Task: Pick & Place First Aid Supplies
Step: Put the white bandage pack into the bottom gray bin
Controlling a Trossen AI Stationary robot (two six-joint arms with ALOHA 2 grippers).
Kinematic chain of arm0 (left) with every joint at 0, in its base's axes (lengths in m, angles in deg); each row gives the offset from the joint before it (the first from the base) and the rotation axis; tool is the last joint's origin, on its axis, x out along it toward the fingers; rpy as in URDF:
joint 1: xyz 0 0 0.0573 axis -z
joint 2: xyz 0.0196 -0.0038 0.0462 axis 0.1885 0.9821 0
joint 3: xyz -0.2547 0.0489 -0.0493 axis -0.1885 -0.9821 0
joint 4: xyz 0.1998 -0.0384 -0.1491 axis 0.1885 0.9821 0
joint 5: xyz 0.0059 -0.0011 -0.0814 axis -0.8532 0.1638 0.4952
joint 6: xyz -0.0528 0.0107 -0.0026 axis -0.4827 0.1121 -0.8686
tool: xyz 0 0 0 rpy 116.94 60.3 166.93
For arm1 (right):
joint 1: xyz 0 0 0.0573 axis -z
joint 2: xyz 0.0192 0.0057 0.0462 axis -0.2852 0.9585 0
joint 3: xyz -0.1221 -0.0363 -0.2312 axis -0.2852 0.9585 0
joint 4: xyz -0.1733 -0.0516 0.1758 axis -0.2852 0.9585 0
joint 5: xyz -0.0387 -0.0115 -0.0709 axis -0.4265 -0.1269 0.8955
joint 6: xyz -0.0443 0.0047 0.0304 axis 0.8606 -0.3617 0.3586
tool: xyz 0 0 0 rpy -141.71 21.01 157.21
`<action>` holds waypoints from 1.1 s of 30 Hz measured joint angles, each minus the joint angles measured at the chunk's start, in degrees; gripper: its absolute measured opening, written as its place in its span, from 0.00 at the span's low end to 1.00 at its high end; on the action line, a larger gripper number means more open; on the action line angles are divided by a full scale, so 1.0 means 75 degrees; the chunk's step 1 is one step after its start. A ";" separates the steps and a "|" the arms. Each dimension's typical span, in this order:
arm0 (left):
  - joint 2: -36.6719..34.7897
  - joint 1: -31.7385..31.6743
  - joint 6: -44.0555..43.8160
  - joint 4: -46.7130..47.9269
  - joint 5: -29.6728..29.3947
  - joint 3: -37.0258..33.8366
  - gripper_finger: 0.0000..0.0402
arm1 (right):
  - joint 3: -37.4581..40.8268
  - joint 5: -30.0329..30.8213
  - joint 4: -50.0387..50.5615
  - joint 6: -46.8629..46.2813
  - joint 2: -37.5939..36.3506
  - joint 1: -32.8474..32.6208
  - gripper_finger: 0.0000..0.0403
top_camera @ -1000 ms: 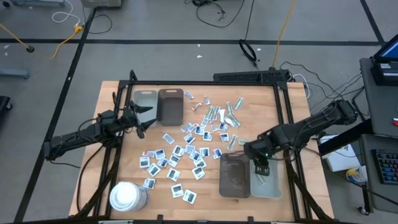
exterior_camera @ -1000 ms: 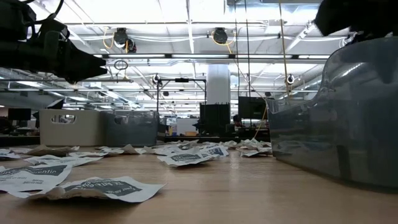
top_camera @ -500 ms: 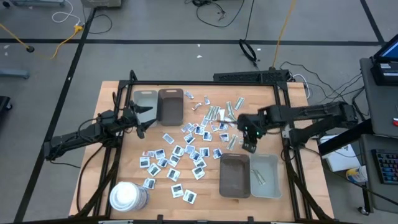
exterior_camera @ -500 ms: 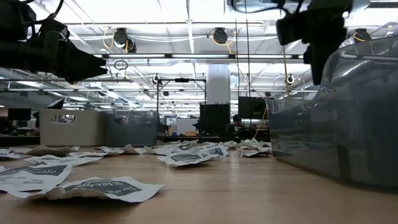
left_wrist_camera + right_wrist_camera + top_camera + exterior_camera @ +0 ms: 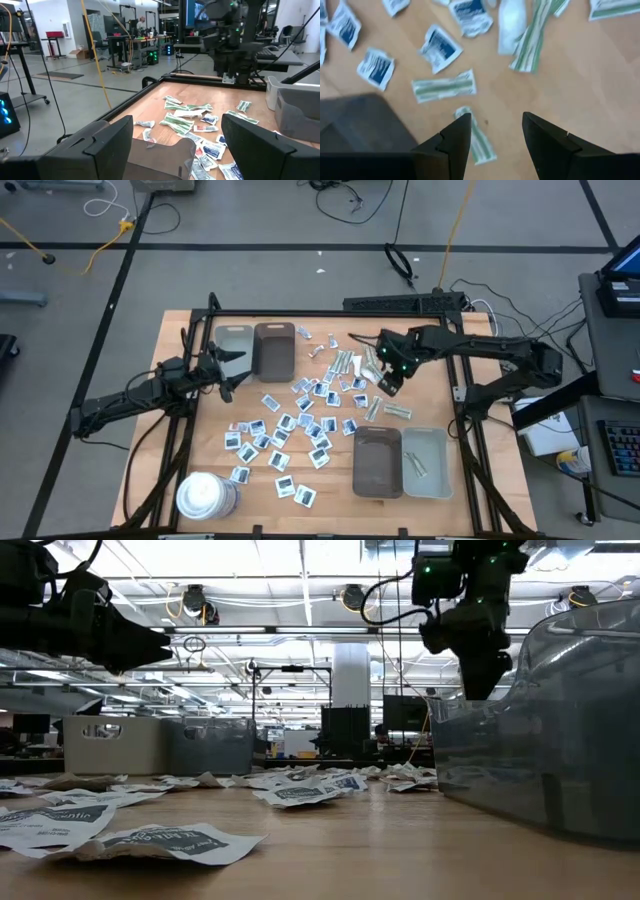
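Observation:
The first aid supplies lie flat on the wooden table: white packets with blue print [image 5: 300, 425] in the middle and pale green-striped strips [image 5: 358, 365] toward the far right. My right gripper [image 5: 390, 383] hangs open above the strips, pointing steeply down and holding nothing. In the right wrist view its fingers [image 5: 495, 132] stand over bare wood, with one strip [image 5: 479, 142] under them and another strip [image 5: 444, 86] beyond. At the table's left edge my left gripper [image 5: 226, 372] waits open, level and empty. A few strips [image 5: 418, 465] lie in the grey tray [image 5: 436, 480].
A brown tray [image 5: 378, 463] stands beside the grey tray at the near right. Another grey tray [image 5: 233, 340] and brown tray [image 5: 274, 350] stand at the far left. A large white cylinder [image 5: 205, 495] stands at the near left corner. Black frame rails [image 5: 330, 315] edge the table.
My right gripper has swung from above the grey tray at the near right toward the far edge and slightly left, until it is over the strips. It has rolled about its own axis on the way. The supplies on the table have stayed where they were.

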 joint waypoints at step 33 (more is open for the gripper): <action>0.0000 -0.0003 0.0000 0.0000 -0.0003 0.0000 0.76 | 0.0006 0.0632 -0.1323 0.0041 0.2450 0.0838 0.42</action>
